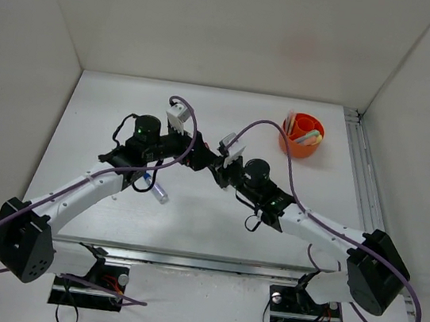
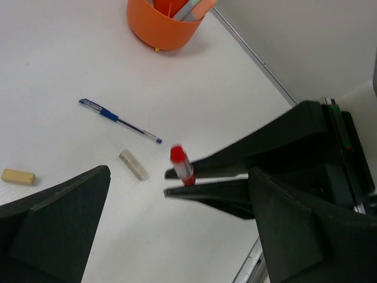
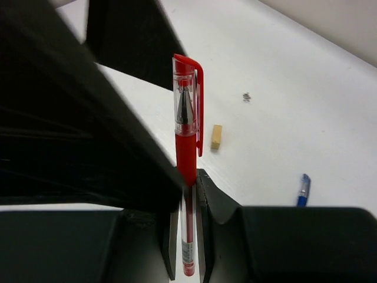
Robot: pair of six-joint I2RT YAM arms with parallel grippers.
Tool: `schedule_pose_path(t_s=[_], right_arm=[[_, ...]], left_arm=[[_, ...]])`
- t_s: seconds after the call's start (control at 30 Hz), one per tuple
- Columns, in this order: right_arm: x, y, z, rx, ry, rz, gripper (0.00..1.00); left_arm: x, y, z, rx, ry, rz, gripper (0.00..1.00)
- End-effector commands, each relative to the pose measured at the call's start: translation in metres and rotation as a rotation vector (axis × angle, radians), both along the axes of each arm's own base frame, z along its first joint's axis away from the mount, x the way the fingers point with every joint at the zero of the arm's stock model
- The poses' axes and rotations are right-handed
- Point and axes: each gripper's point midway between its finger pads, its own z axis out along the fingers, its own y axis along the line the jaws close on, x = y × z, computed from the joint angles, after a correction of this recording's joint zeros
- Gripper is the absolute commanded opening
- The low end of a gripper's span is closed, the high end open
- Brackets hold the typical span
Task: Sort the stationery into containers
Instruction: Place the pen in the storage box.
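My right gripper [image 3: 187, 236] is shut on a red pen [image 3: 187, 135], which stands capped end away from the wrist. In the left wrist view the pen's red end [image 2: 181, 164] pokes out between the right arm's fingers [image 2: 235, 174]. My left gripper [image 2: 177, 230] is wide open around that spot and touches nothing. Both grippers meet mid-table, left gripper [image 1: 198, 155] against right gripper [image 1: 219, 171]. The orange pot [image 1: 302, 135] stands at the back right with several items in it. A blue pen [image 2: 118, 119] and two beige stubs [image 2: 134, 164] [image 2: 17, 176] lie on the table.
A small clear tube with a blue cap [image 1: 157, 188] lies under the left arm. White walls close the table in at the back and sides. A metal rail [image 1: 360, 181] runs along the right edge. Purple cables loop over both arms.
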Motion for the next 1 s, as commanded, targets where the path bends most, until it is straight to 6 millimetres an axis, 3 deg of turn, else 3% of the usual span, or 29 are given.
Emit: schedule_pose_path(t_s=[0.0,0.17,0.2,0.27,0.3,0.37,0.4,0.43,0.47,0.6,0.73,0.9,0.97], right_arm=[[0.049,-0.032,0.069,0.122,-0.164,-0.181,0.00],[0.088,-0.091,0.099,0.108,-0.256,-0.371,0.00],[0.101,-0.113,0.104,0.104,-0.269,-0.426,0.00],[0.116,-0.131,0.119,0.105,-0.303,-0.466,0.00],[0.129,-0.154,0.124,0.103,-0.318,-0.523,0.00],[0.147,-0.166,0.131,0.107,-0.339,-0.518,0.00],[0.159,-0.187,0.137,0.120,-0.360,-0.551,0.00],[0.170,-0.188,0.138,0.128,-0.367,-0.523,0.00],[0.181,-0.208,0.143,0.134,-0.395,-0.551,0.00],[0.220,-0.231,0.142,0.125,-0.413,-0.532,0.00],[0.273,-0.246,0.133,0.141,-0.410,-0.525,0.00],[0.317,-0.262,0.114,0.164,-0.394,-0.548,0.00],[0.324,-0.265,0.106,0.161,-0.385,-0.569,0.00]], left_arm=[[-0.010,-0.005,0.042,-0.022,-0.108,-0.035,1.00],[-0.007,0.021,0.055,0.009,-0.175,0.098,1.00],[-0.004,0.028,0.054,0.017,-0.179,0.125,1.00],[-0.003,0.041,0.057,0.025,-0.197,0.182,1.00],[0.002,0.052,0.058,0.030,-0.200,0.217,1.00],[0.005,0.065,0.059,0.038,-0.209,0.263,1.00],[0.009,0.073,0.056,0.047,-0.202,0.288,1.00],[0.012,0.078,0.056,0.057,-0.205,0.310,1.00],[0.014,0.084,0.053,0.073,-0.201,0.328,1.00],[0.032,0.104,0.042,0.105,-0.162,0.406,1.00],[0.045,0.110,0.033,0.117,-0.129,0.417,1.00],[0.064,0.116,0.021,0.137,-0.075,0.432,1.00],[0.070,0.121,0.018,0.136,-0.065,0.438,1.00]])
